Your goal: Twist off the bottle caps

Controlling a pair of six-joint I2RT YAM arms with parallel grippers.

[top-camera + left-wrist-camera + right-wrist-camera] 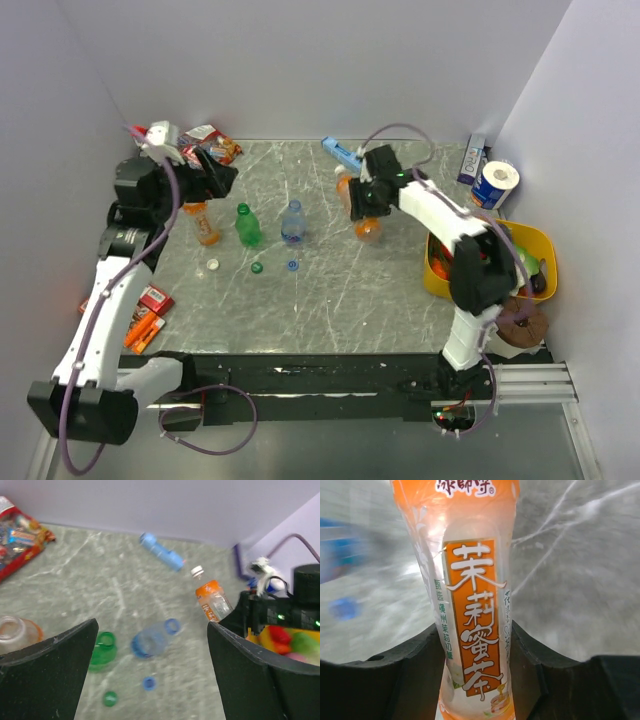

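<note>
My right gripper (362, 203) (476, 630) is shut on a capped orange bottle (366, 228) (213, 599) (472, 605), both fingers pressed to its label. The bottle tilts above the table, its white cap (343, 172) (197, 571) on. A second orange bottle (206, 227) (15, 630) stands uncapped at the left. Beside it stand the green bottle (247, 226) (102, 651) and the clear blue-label bottle (292, 223) (151, 639), both with open necks. Loose white (212, 265), green (257, 267) (110, 698) and blue (292, 265) (149, 682) caps lie in front. My left gripper (215, 177) (152, 625) hovers open and empty at the back left.
A blue cylinder (343, 152) (161, 551) lies at the back. Snack packets (213, 146) (20, 535) sit at the back left, and more packets (150, 310) lie by the left edge. A yellow bin (541, 243) of toys and a white roll (495, 185) stand at the right.
</note>
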